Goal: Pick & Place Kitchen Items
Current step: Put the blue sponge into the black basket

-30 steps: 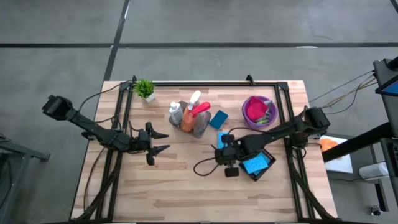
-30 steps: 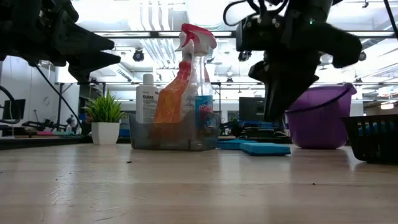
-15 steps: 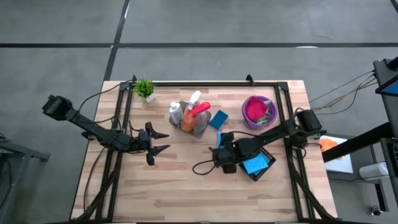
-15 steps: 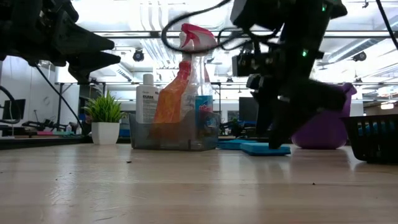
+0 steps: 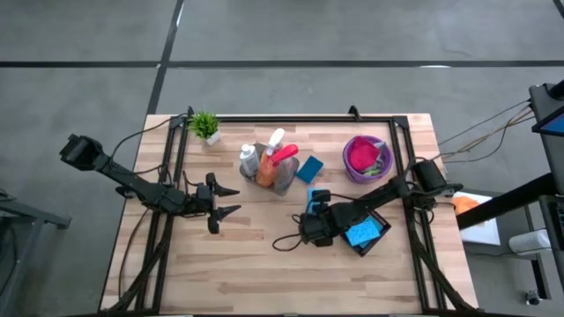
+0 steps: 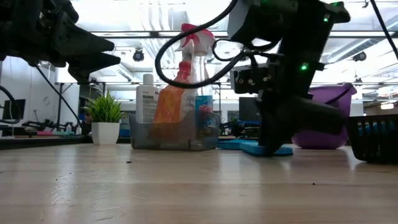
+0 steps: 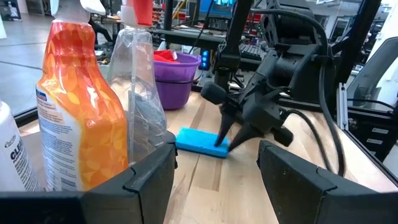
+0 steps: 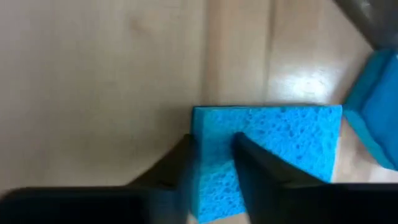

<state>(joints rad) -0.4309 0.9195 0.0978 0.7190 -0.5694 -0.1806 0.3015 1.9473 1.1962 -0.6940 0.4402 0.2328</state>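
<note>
Right gripper (image 8: 211, 163) low over the wooden desk (image 5: 256, 255), right of centre, tips down on a flat blue sponge (image 8: 267, 149). Jaws parted a little: one finger at the sponge's short edge, the other resting on its top face, so one end of the sponge lies between them; not closed on it. Sponge flat on the desk, touching the boards, just beside a second blue sponge (image 8: 376, 112) seen at the wrist view's edge. From the left wrist camera, same gripper (image 7: 231, 138) pointing down onto the near end of the sponge (image 7: 200, 142).

Left gripper (image 5: 227, 202) left of centre, hanging above the desk, jaws spread wide, nothing between them.

Behind the sponge, a clear bin (image 5: 269, 176) holding the bottles: white bottle (image 5: 249, 158), orange-and-white bottle (image 7: 81, 118), pink-trigger spray bottle (image 5: 284, 157). Purple bucket (image 5: 384, 167) at far right with a magenta cloth (image 5: 361, 158) inside. Black basket (image 5: 381, 239) at the right edge, near the right arm, with more blue sponges (image 5: 363, 232) inside. Small potted plant (image 5: 205, 125) at the far left corner.
</note>
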